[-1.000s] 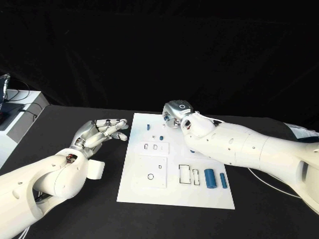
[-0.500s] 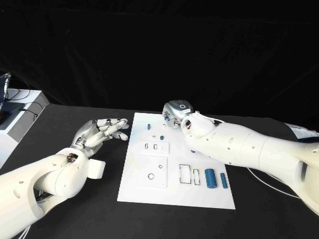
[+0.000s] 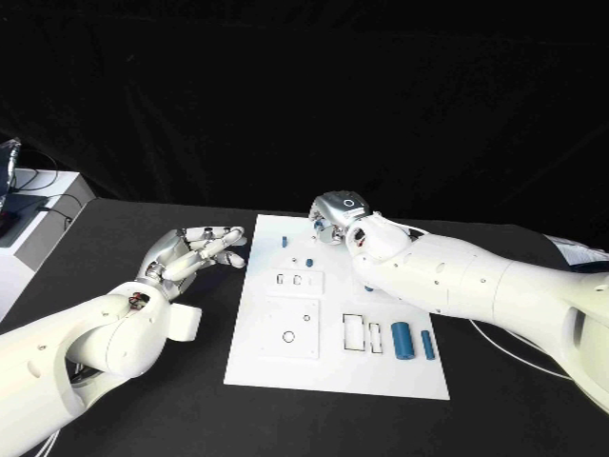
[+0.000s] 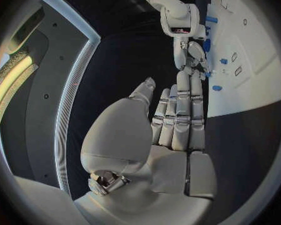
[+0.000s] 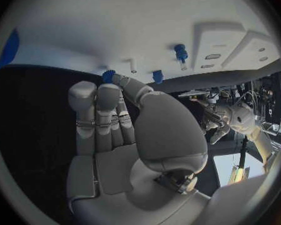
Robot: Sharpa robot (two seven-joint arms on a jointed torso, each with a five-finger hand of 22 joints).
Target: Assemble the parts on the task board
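Note:
The white task board (image 3: 335, 367) lies in the middle of the black table. Two blue cylinders (image 3: 402, 338) lie side by side near its right edge, and small blue parts (image 3: 307, 259) sit near its far end. My right hand (image 3: 335, 217) hovers over the board's far edge; in the right wrist view its thumb and a fingertip pinch a small blue part (image 5: 108, 76). A blue peg (image 5: 180, 50) and another blue piece (image 5: 157, 76) stand on the board just beyond it. My left hand (image 3: 195, 249) is beside the board's left edge, holding nothing, its fingers (image 4: 184, 110) stretched out.
A white box (image 3: 30, 224) with a dark object and cables on it stands off the table's left side. Pale sheets (image 3: 579, 252) and a cable lie at the right edge. Recessed slots (image 3: 360, 333) mark the board's middle.

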